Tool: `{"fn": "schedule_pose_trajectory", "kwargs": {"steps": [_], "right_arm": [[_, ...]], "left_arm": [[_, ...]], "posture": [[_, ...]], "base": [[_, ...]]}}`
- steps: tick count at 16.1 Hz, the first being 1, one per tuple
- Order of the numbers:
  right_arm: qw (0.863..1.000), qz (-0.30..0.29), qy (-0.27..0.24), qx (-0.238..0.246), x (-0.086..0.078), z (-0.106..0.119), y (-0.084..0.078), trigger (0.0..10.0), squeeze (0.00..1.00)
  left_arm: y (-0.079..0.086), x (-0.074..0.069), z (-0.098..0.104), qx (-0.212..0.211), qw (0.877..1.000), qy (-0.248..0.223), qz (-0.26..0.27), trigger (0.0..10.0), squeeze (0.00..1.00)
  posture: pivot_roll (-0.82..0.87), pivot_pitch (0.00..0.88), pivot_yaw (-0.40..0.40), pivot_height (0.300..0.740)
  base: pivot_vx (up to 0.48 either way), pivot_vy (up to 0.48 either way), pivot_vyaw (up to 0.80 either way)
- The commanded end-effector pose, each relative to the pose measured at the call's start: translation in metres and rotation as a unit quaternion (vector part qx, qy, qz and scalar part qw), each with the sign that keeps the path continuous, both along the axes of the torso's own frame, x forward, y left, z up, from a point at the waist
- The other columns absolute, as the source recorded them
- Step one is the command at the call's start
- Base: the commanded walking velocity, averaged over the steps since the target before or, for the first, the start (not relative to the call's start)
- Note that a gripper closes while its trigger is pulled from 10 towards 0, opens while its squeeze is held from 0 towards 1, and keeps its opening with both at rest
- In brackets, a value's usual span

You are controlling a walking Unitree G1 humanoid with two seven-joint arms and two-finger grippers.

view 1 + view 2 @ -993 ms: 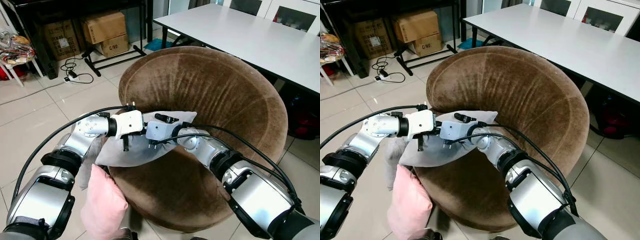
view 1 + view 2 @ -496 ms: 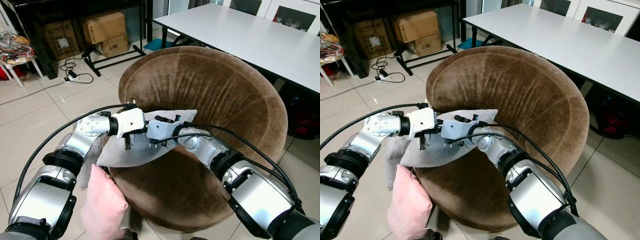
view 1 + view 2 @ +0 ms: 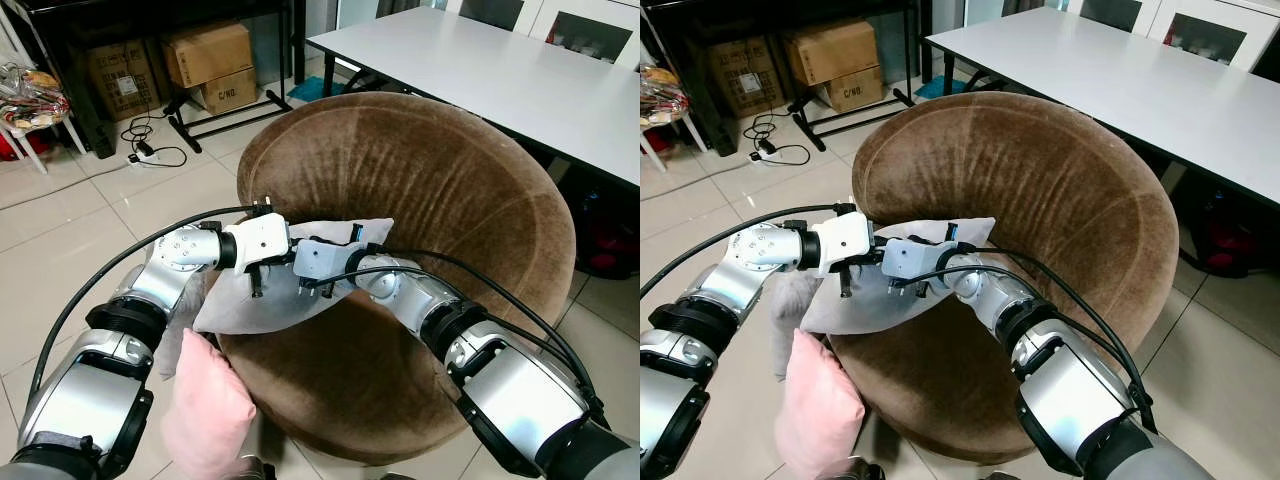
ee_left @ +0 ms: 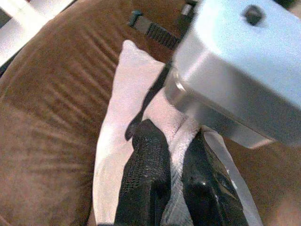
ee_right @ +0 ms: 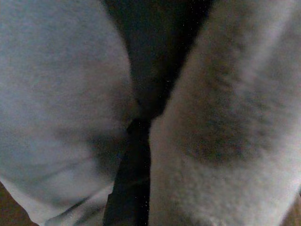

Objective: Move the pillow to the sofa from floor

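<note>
Left eye view: both grippers' fingers pinch the grey pillow [image 3: 300,285] over the brown sofa [image 3: 440,190], pink pillow [image 3: 205,410] below.

Head views were evenly lit, sharp, soft indoor light | mild sheen on white table [image 3: 520,70] | dim under black shelf [image 3: 150,20] | left wrist view was bright, soft-focused, grey housing blurred close-up | right wrist view was dim, murky, grainy, pillow fabric [image 5: 61,94] out of focus
</note>
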State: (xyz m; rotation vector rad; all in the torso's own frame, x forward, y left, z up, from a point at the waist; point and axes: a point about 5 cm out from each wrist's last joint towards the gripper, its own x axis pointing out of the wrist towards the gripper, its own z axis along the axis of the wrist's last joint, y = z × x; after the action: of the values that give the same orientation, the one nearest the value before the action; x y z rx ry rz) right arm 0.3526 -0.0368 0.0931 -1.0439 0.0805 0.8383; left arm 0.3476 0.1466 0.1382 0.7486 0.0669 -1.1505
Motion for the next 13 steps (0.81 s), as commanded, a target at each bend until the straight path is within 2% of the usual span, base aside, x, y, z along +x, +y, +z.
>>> {"fn": "schedule_pose_trajectory", "kwargs": {"steps": [1, 2, 4, 6, 8, 9, 10, 11, 12, 13], "right_arm": [[1.000, -0.030, 0.004, -0.005, 0.003, -0.003, -0.011, 0.0, 0.00], [0.999, -0.035, 0.005, 0.001, 0.003, -0.004, -0.012, 0.0, 0.00], [0.999, -0.047, 0.010, 0.017, 0.002, -0.005, -0.013, 0.0, 0.00], [0.996, -0.072, 0.017, 0.039, 0.001, -0.010, -0.022, 0.0, 0.00], [0.993, -0.098, 0.021, 0.063, -0.002, -0.015, -0.032, 0.0, 0.00], [0.988, -0.120, 0.025, 0.091, 0.000, -0.014, -0.037, 0.0, 0.00], [0.977, -0.155, 0.041, 0.143, 0.002, -0.010, -0.041, 0.0, 0.00], [0.959, -0.194, 0.051, 0.201, 0.006, -0.003, -0.047, 0.0, 0.00], [0.936, -0.228, 0.052, 0.263, 0.010, 0.007, -0.055, 0.0, 0.00], [0.910, -0.250, 0.056, 0.325, 0.010, 0.017, -0.063, 0.0, 0.00]], "left_arm": [[-0.011, 0.006, 0.029, -0.043, 0.998, -0.046, -0.021, 10.0, 0.00], [-0.010, 0.005, 0.030, -0.050, 0.997, -0.046, -0.020, 10.0, 1.00], [-0.009, 0.001, 0.031, -0.070, 0.997, -0.036, -0.024, 10.0, 1.00], [-0.008, -0.007, 0.037, -0.096, 0.994, -0.039, -0.028, 10.0, 1.00], [-0.004, -0.018, 0.049, -0.141, 0.989, -0.034, -0.021, 10.0, 1.00], [0.002, -0.018, 0.058, -0.171, 0.984, -0.045, 0.011, 10.0, 1.00], [0.011, -0.017, 0.063, -0.194, 0.978, -0.058, 0.053, 10.0, 1.00], [0.023, -0.019, 0.065, -0.221, 0.968, -0.063, 0.103, 10.0, 0.61], [0.040, -0.023, 0.062, -0.250, 0.952, -0.054, 0.170, 10.0, 0.00], [0.055, -0.030, 0.053, -0.264, 0.934, -0.040, 0.236, 10.0, 0.00]], "posture": [[0.00, 0.000, -0.018, 0.740], [0.00, 0.000, -0.012, 0.740], [0.00, 0.000, -0.011, 0.740], [0.00, 0.000, -0.009, 0.740], [0.00, 0.000, -0.009, 0.740], [0.01, 0.000, -0.013, 0.740], [0.01, 0.000, -0.012, 0.740], [0.01, 0.000, -0.004, 0.740], [0.00, 0.000, -0.002, 0.740], [0.01, 0.000, -0.002, 0.740]], "base": [[0.000, 0.000, 0.00], [0.000, 0.000, 0.00], [0.000, 0.000, 0.00], [0.000, 0.000, 0.00], [0.000, 0.000, 0.00], [0.000, 0.000, 0.00], [0.000, 0.000, 0.00], [0.000, 0.000, 0.00], [0.000, 0.000, 0.00], [0.000, 0.000, 0.00]]}}
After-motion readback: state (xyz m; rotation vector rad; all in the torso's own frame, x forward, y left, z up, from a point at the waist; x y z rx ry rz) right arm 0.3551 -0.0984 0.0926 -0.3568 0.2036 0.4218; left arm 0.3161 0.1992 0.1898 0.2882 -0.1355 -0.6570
